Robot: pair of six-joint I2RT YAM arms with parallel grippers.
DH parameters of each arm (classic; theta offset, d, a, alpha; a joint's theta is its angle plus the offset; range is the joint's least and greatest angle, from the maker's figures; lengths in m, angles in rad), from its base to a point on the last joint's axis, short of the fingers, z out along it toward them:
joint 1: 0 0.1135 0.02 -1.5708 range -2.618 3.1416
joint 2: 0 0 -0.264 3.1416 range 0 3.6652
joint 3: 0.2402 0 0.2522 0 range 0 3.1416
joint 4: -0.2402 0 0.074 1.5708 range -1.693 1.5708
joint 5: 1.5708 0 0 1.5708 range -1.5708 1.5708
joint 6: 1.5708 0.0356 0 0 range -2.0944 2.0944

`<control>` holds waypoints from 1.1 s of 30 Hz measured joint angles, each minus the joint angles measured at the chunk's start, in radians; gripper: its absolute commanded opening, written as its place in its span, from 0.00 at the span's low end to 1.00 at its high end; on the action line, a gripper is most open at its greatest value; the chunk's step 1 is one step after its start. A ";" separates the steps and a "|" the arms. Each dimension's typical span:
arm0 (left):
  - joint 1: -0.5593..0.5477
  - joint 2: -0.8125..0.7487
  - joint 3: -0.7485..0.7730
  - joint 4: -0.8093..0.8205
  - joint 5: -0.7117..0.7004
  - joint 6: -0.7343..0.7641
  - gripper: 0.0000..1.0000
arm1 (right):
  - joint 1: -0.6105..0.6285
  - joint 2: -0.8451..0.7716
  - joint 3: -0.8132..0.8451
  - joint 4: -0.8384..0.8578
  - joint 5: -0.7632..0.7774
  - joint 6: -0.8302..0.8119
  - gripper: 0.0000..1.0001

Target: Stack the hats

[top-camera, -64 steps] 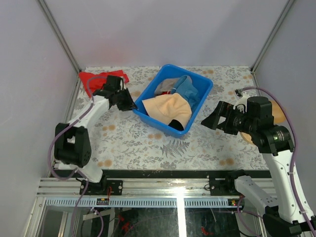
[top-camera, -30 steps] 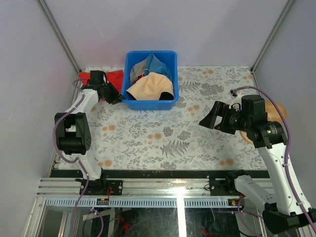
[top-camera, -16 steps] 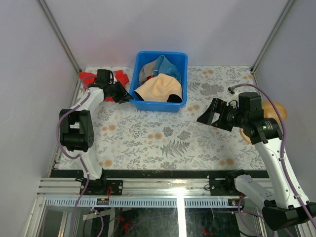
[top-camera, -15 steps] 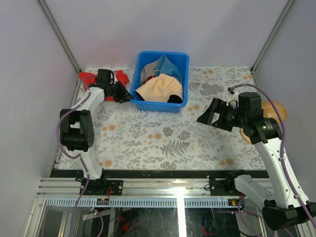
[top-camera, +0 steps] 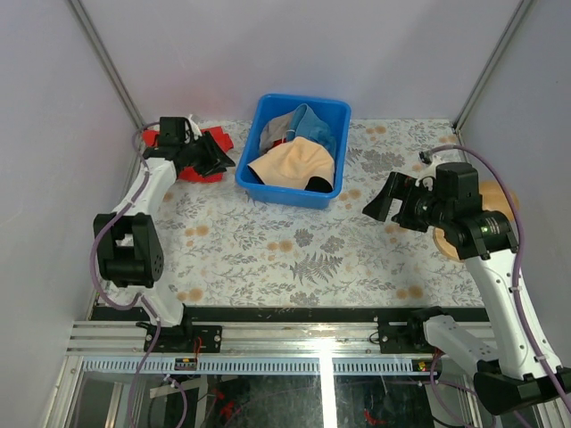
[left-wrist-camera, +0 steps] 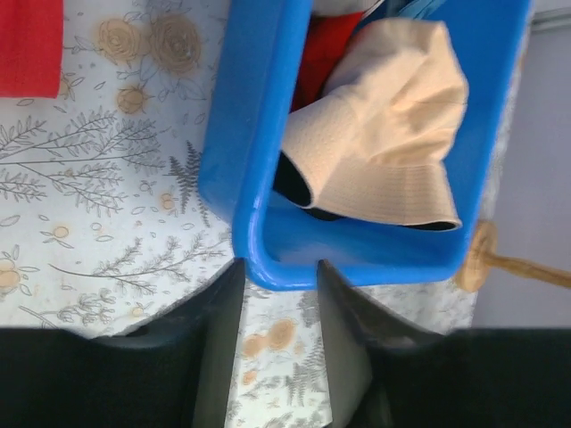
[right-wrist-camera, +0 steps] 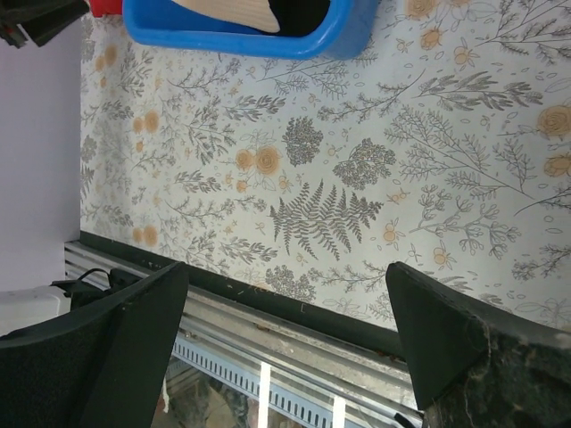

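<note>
Floral-print tablecloth [top-camera: 268, 259] across the whole work surface, with pale walls [top-camera: 53, 134] on 3 sides.

At the far middle, a blue bin [top-camera: 285, 195], set slightly askew to the table edge. Holds all 4 hats in a loose heap, unstacked:
- peach hat [top-camera: 299, 163] on top at the near end, brim draped against the near wall and dark lining showing under the brim;
- blue hat [top-camera: 319, 129] behind it, toward the far right corner;
- grey-khaki hat [top-camera: 278, 127] at the far left, partly under the others;
- red hat [left-wrist-camera: 323, 58], only a strip of it visible in the left wrist view, buried beside the peach one.

Left of the bin, a flat red cloth [top-camera: 153, 138] at the far left corner of the table.

Above that cloth, the left gripper [left-wrist-camera: 279, 265], pointed at the bin's near left corner and just beside it. Jaws parted, nothing pinched between them.

Over the right side of the table and well apart from the bin, the right gripper [right-wrist-camera: 285, 267], raised off the surface. Jaws spread wide and empty, only tablecloth showing between them.

Behind the right arm, a wooden stand [top-camera: 497, 198], mostly hidden.
</note>
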 measured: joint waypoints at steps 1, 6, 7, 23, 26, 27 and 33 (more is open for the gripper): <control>0.006 -0.014 0.002 0.000 0.003 0.003 0.11 | 0.000 -0.004 0.002 0.000 0.008 -0.003 1.00; 0.016 -0.092 0.000 0.026 0.040 0.017 0.00 | 0.000 -0.031 0.002 -0.004 0.039 -0.008 0.59; 0.016 -0.110 -0.015 0.040 0.053 0.017 0.00 | 0.000 -0.026 0.003 -0.007 0.049 -0.010 0.45; -0.205 -0.330 -0.441 0.192 -0.072 -0.200 0.00 | 0.000 0.323 0.125 0.061 0.115 -0.006 0.45; -0.237 -0.278 -0.423 0.220 -0.087 -0.228 0.00 | 0.003 0.519 0.261 0.105 0.118 -0.025 0.47; -0.243 -0.262 -0.416 0.228 -0.092 -0.235 0.00 | 0.004 0.588 0.307 0.119 0.119 -0.031 0.47; -0.263 -0.204 -0.362 0.245 -0.108 -0.257 0.00 | 0.010 0.890 0.494 0.166 0.123 -0.042 0.48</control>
